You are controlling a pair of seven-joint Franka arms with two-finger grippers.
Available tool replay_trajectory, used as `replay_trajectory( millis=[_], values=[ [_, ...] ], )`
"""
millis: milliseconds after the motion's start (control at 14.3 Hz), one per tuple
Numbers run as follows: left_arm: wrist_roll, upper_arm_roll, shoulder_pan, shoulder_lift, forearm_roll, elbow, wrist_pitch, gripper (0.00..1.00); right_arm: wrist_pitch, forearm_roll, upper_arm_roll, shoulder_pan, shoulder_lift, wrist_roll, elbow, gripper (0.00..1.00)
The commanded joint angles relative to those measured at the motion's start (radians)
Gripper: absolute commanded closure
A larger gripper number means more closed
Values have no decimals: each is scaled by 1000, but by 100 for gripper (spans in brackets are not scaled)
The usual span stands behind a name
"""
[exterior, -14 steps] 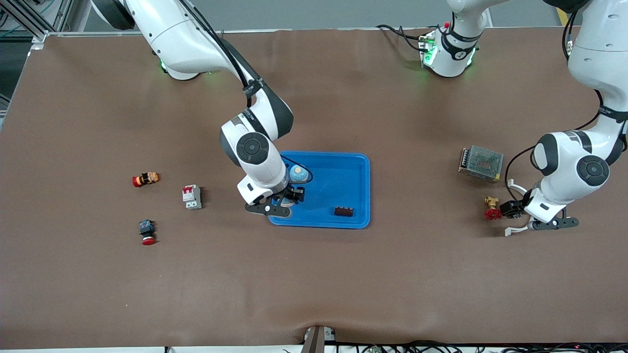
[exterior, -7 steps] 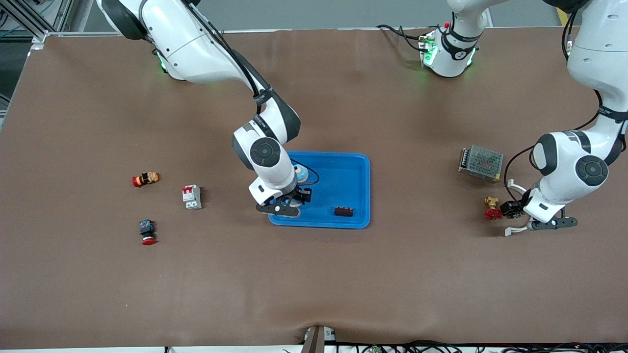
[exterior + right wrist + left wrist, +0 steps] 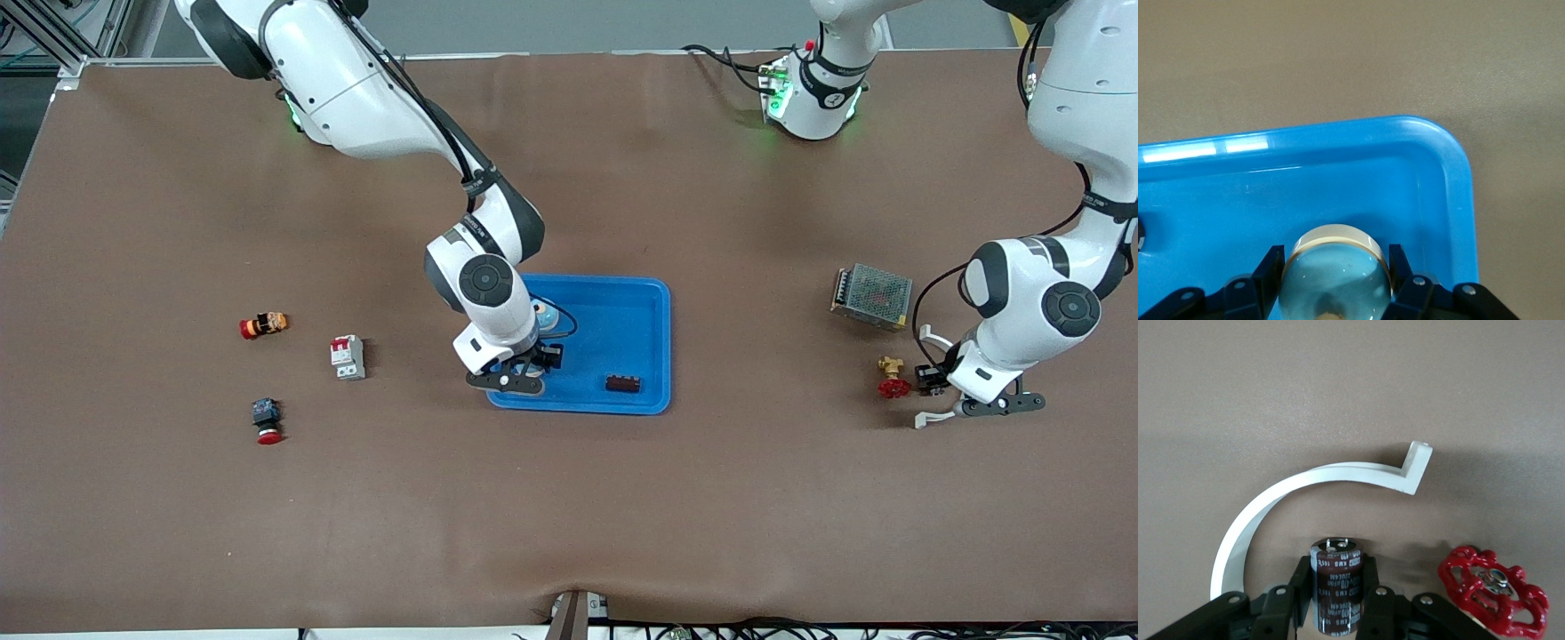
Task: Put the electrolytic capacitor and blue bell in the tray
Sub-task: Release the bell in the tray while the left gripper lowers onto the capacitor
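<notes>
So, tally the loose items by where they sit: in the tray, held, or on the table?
In the tray: 2 (blue bell, also gripped; dark block)
Held on the table: 1 (capacitor)
Loose on the table: 6 (2 pushbuttons, breaker, power supply, red valve, white bracket)
Total: 9

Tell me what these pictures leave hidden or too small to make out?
- Front view: blue bell mostly hidden by the right arm.
- Right wrist view: bell's base cut off by the picture edge; whether it rests on the tray is unclear.
- Front view: capacitor in the left pincer too small to identify.
- Front view: dark block too small.
</notes>
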Motion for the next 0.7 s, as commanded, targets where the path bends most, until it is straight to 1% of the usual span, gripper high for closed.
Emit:
replay_trajectory(
  millis=[0,348,557,627],
  values=[
    [-19,-4,3,-14,14,-22,20,100,10,-26,-6,9,25,28,28,32],
    [-31,-4,2,-22,14,-18,14,100,13,-25,-6,9,26,28,28,31],
    [-51,-15,2,-38,14,-7,8,100,14,-25,-6,9,26,28,28,28],
    [-53,-20,2,-45,14,-5,-6,100,14,-25,-6,9,26,29,28,26]
  ],
)
